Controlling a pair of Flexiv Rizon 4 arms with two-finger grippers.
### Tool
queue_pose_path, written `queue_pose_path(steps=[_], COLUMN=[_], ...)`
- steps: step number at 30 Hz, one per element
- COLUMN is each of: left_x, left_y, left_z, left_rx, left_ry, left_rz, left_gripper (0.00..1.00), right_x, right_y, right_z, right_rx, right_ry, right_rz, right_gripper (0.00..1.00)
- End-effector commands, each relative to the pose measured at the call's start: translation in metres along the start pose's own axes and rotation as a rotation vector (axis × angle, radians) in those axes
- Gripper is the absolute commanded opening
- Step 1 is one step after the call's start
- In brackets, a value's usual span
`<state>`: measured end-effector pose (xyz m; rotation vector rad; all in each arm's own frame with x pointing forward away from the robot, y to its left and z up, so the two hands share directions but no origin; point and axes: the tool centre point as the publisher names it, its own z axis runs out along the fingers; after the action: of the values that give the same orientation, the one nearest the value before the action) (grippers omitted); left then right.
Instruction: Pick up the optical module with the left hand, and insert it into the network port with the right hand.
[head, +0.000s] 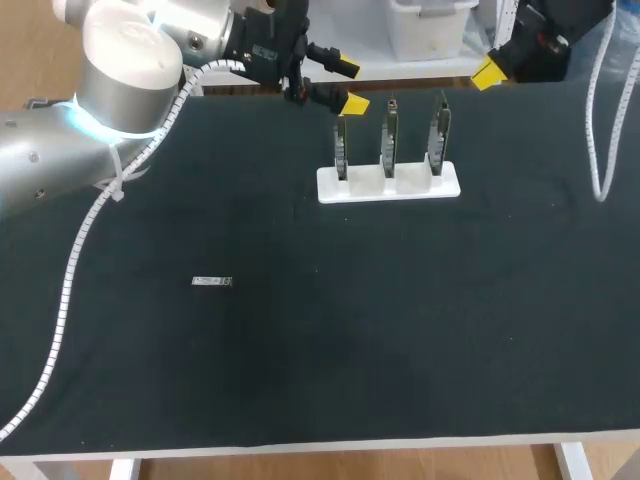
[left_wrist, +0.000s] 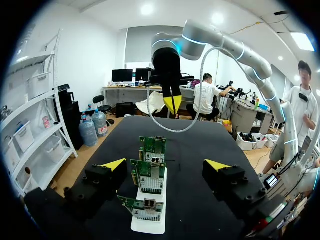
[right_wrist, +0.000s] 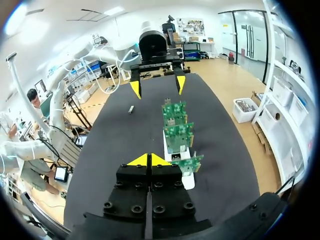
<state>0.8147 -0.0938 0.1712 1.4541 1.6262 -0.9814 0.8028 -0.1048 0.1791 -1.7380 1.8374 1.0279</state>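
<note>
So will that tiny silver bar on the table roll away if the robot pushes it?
Probably not. The optical module looks like a flat-sided bar lying flat, so it should slide, not roll. It seems small and metallic, so it is likely stiff and light. The dark matte table may stop it skidding far.

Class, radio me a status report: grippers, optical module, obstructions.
Left gripper open, empty, by card stand. Right gripper shut, empty. Optical module flat on table, untouched. Nothing against it.

Blk table: white card stand, optical module
</note>
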Motion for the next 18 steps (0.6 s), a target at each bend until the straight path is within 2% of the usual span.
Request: queue_pose_path(steps=[1,18], left_x=[-0.001,-0.001], left_y=[0.001,0.001], left_z=[0.0,0.0], left_rx=[0.002,0.002], left_ry=[0.005,0.005], left_rz=[-0.002,-0.002], left_gripper=[1.0,1.0], right_x=[0.007,0.014], right_y=[-0.012,-0.022], right_z=[-0.002,-0.002], right_rx=[-0.57,-0.612], right_ry=[-0.008,0.026], right_rz=[0.013,0.014], right_gripper=[0.0,0.0])
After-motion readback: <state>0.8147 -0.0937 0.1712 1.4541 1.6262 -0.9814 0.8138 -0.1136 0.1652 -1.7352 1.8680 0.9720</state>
